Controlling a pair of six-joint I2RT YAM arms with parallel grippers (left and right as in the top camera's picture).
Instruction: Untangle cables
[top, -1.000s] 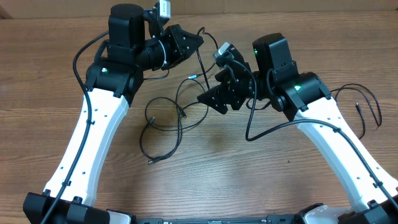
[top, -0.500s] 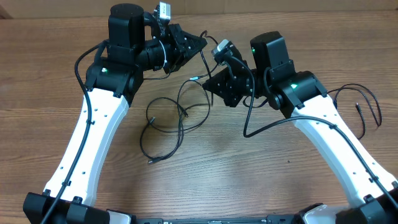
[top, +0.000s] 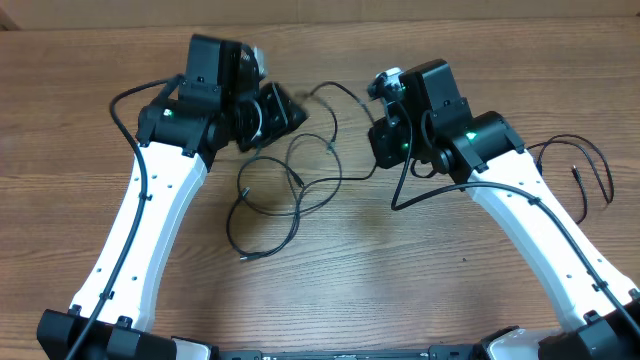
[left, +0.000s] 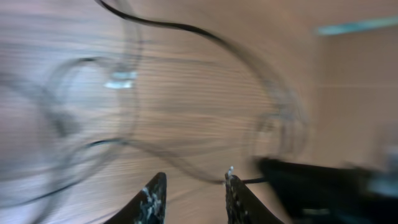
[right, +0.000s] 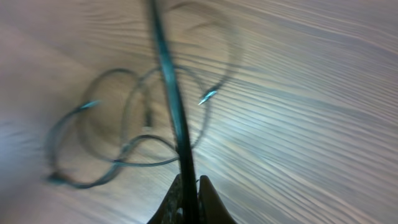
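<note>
Black cables (right: 169, 93) sprawl in loose, overlapping loops on the wooden worktop (top: 400, 280). Our right tool (right: 188, 186) is clenched on one strand, probably to draw it out of the tangle. Only its wrist view shows that pinch; from overhead it is hidden. Our left tool (left: 191, 196) hangs released, holding nothing.
</note>
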